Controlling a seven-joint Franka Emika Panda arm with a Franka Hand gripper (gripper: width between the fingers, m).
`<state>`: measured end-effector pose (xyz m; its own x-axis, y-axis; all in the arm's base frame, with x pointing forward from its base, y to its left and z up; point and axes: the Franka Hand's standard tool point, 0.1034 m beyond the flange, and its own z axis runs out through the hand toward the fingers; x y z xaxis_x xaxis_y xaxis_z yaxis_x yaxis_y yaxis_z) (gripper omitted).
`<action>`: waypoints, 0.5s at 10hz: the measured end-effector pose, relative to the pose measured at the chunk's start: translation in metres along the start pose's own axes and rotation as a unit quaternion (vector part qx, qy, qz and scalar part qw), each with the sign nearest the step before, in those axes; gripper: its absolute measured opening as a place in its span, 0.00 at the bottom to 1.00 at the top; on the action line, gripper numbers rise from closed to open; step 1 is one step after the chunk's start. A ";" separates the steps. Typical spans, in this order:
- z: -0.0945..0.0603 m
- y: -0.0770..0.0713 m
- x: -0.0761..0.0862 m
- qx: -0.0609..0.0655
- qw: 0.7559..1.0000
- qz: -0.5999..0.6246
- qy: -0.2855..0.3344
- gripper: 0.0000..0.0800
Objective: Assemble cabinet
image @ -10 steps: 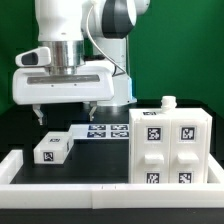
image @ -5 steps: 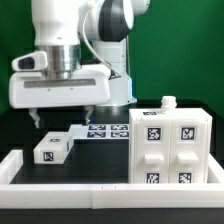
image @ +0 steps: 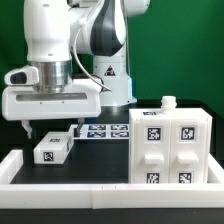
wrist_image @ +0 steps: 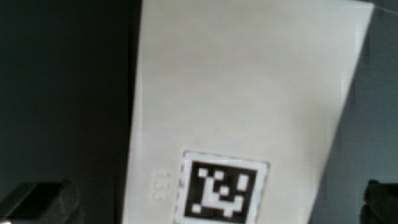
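While I am hovering the gripper (image: 55,124) over the block (image: 52,149), I am reading its jaws as spread wide and holding nothing. In the wrist view a dark fingertip (wrist_image: 32,200) is showing on each side of the block's long white face, with black table (image: 100,160) between finger and plastic.

Starting at the exterior view's left, the side rail (image: 12,166) is running close at nine o'clock from the block, and the front rail is lying near at six o'clock. I am counting that corner as the tight side, so any sideways slip there is likely going to knock an edge.

I am judging the block as a small hollow drawer piece, light, stiff and smooth-skinned. It is probably going to slide rather than bend, so I am planning to pinch it across its narrow width, on the two long flat sides near the middle, leaving the tag (wrist_image: 222,186) on top uncovered.

At about one o'clock from the block the marker board (image: 105,130) is lying flat and low, no real obstacle. Open table is stretching toward three o'clock.

Well apart at three o'clock, at the exterior view's right, the cabinet (image: 170,145) is standing upright just behind the front rail. I am treating it as bulky, rigid and easy to shove.
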<state>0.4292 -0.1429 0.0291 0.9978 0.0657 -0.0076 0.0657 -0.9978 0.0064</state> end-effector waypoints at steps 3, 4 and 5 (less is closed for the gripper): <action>0.017 -0.006 -0.003 -0.005 1.000 -0.006 0.001 1.00; 0.020 -0.008 -0.005 -0.008 1.000 -0.008 0.006 1.00; 0.021 -0.009 -0.004 -0.009 1.000 -0.010 0.007 1.00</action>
<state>0.4243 -0.1345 0.0079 0.9963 0.0861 0.0064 0.0859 -0.9960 0.0236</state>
